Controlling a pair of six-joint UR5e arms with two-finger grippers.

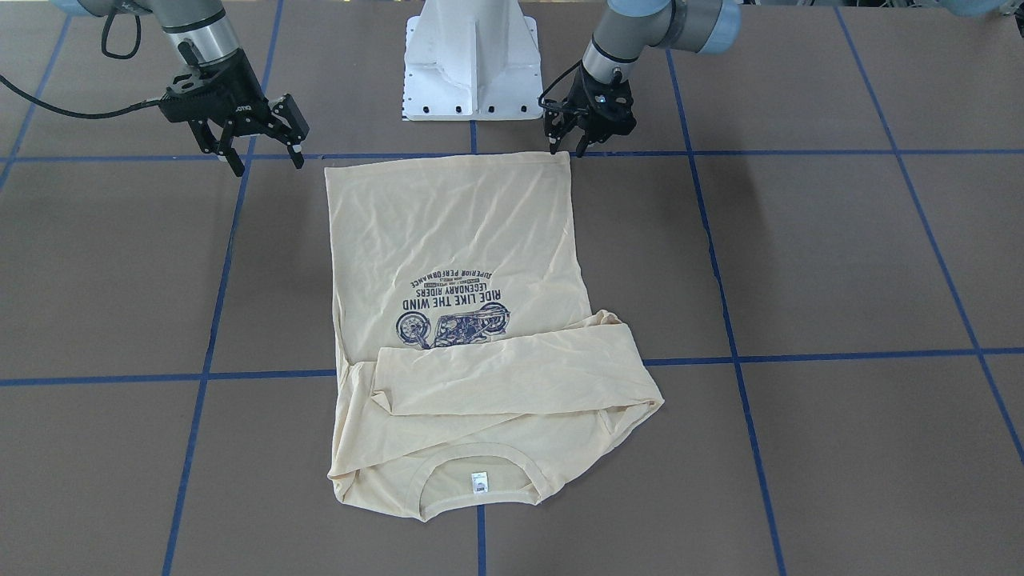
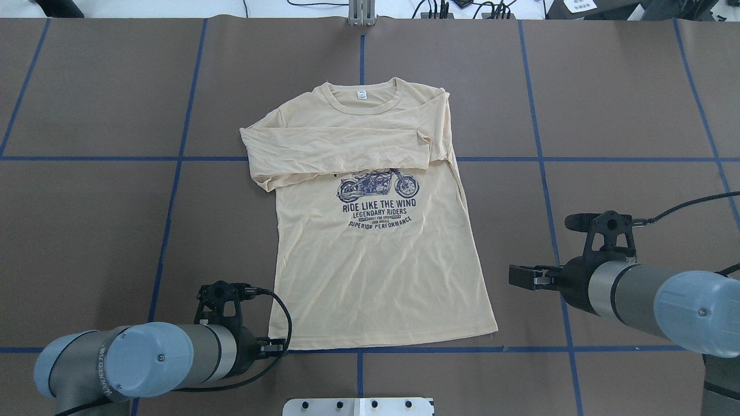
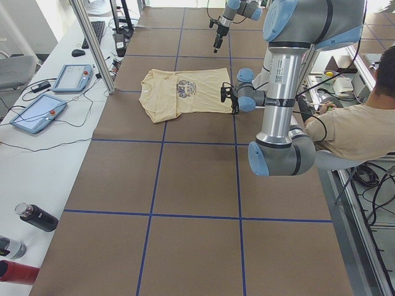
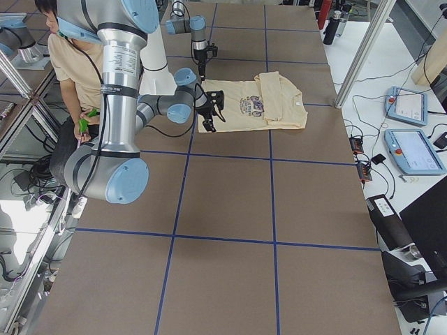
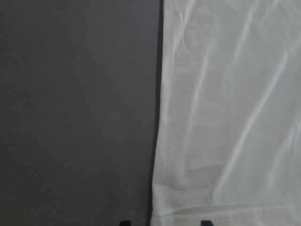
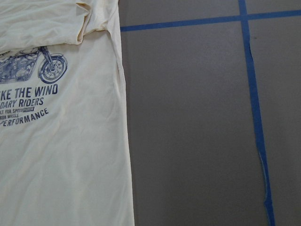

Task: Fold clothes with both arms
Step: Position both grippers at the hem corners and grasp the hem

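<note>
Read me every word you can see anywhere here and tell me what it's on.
"RIDE LIKE THE WIND": shirt print
"LEGENDARY RIDERS": same print
"SUPERIOR PERFORMANCE": same print
"FOR SPEED": print's small line, rest blurred
The neck label: too small to read
"OTIQ": right hand, partly hidden

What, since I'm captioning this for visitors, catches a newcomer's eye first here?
The pale yellow thin long-sleeved T-shirt with its navy motorcycle print lies flat in the middle of the brown blue-taped table, a sleeve folded across its chest. At its hem, the black two-finger left end effector is open over one corner, and the matching right end effector is open just off the other.
</note>
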